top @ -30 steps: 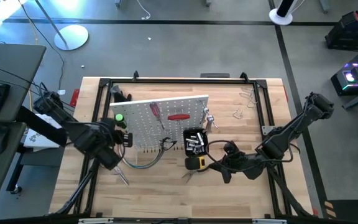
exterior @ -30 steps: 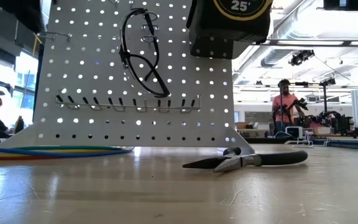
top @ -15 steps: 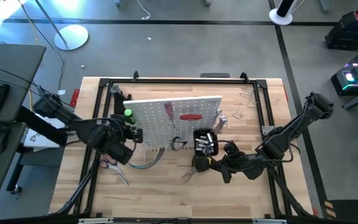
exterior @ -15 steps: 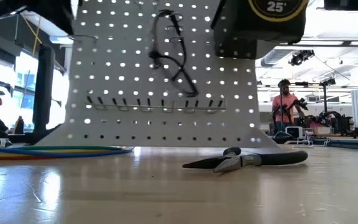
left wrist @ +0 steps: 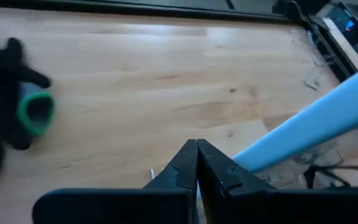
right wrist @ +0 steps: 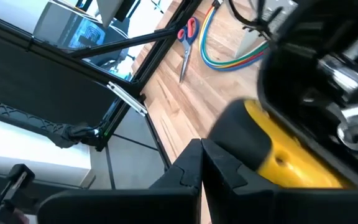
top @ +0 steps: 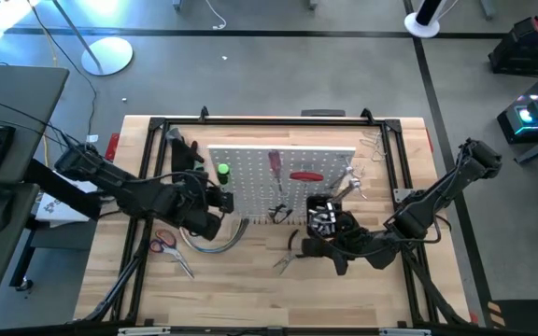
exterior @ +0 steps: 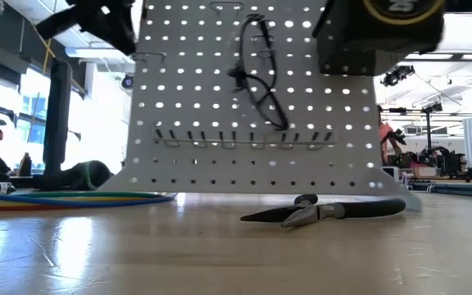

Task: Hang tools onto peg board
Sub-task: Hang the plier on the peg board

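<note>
Fingers of the left end effector [top: 215, 199] are pressed together at the peg board's [top: 250, 163] left edge, seemingly pushing it, with a green-handled screwdriver [top: 222, 171] just beside them on the board. The right end effector [top: 314, 245], fingers clenched empty, sits beside the tape measure [right wrist: 291, 158], pliers [exterior: 326, 211] nearby on the surface [top: 241, 280].

A light wooden table [top: 250, 289] fills the middle of the high view, with a black metal frame [top: 278, 121] along its edges. Near the centre the white peg board [top: 283, 177] stands on it, black-handled pliers [exterior: 326, 211] lying just in front. Toward the lower left, red-handled scissors [top: 164, 245] lie beside a curved bundle of coloured cables [top: 215, 245]; metal hooks [top: 372, 145] lie at the upper right.
</note>
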Robot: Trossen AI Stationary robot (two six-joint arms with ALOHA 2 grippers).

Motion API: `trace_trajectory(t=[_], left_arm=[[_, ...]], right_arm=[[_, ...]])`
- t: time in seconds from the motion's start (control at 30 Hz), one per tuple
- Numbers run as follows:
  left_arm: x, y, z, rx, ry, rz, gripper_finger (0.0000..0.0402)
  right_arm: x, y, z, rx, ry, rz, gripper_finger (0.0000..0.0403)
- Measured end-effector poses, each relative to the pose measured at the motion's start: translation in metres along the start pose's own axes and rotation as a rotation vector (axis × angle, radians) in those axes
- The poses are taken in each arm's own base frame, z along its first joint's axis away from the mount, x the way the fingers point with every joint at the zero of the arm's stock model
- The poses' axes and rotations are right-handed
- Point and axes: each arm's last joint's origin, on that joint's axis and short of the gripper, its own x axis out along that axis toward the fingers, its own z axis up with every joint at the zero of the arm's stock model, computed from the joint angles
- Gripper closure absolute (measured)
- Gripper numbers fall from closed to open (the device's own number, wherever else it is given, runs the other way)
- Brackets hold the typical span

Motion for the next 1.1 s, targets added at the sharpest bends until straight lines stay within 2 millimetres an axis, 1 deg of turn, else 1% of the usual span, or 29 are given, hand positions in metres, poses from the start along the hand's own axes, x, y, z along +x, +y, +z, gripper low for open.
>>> trace_trajectory(t=[0.1, 0.17, 0.33, 0.47, 0.57, 0.67, 0.77, 0.9, 1.1], left_arm=[[0.002, 0.001, 0.001, 0.06, 0.024, 0.016, 0.0401], [-0.001, 0.004, 0.006, 0.072, 0.027, 0.014, 0.0401], [-0.01, 0.02, 0.019, 0.133, 0.025, 0.046, 0.0401], [-0.019, 0.036, 0.03, 0.182, 0.04, 0.091, 0.0401], [-0.026, 0.047, 0.038, 0.178, 0.046, 0.106, 0.0401], [-0.032, 0.054, 0.044, 0.154, 0.053, 0.091, 0.0401], [-0.037, 0.058, 0.047, 0.134, 0.066, 0.063, 0.0401], [-0.043, 0.061, 0.045, 0.128, 0.123, 0.021, 0.0401], [-0.055, 0.057, 0.033, 0.183, 0.22, -0.069, 0.0401]], right_arm=[[0.0, 0.0, 0.0, 0.0, -0.001, 0.0, 0.0403], [0.0, 0.0, 0.0, -0.012, -0.001, 0.0, 0.0403], [-0.001, 0.0, 0.001, -0.041, 0.004, 0.005, 0.0403], [-0.011, 0.004, -0.002, -0.077, 0.095, 0.057, 0.0403], [-0.021, 0.004, -0.008, -0.099, 0.154, 0.076, 0.0403], [-0.03, 0.004, -0.012, -0.097, 0.191, 0.078, 0.0403], [-0.036, 0.005, -0.017, -0.101, 0.213, 0.093, 0.0403], [-0.046, 0.01, -0.029, -0.08, 0.294, 0.138, 0.0403], [-0.065, 0.01, -0.053, -0.058, 0.419, 0.15, 0.0403]])
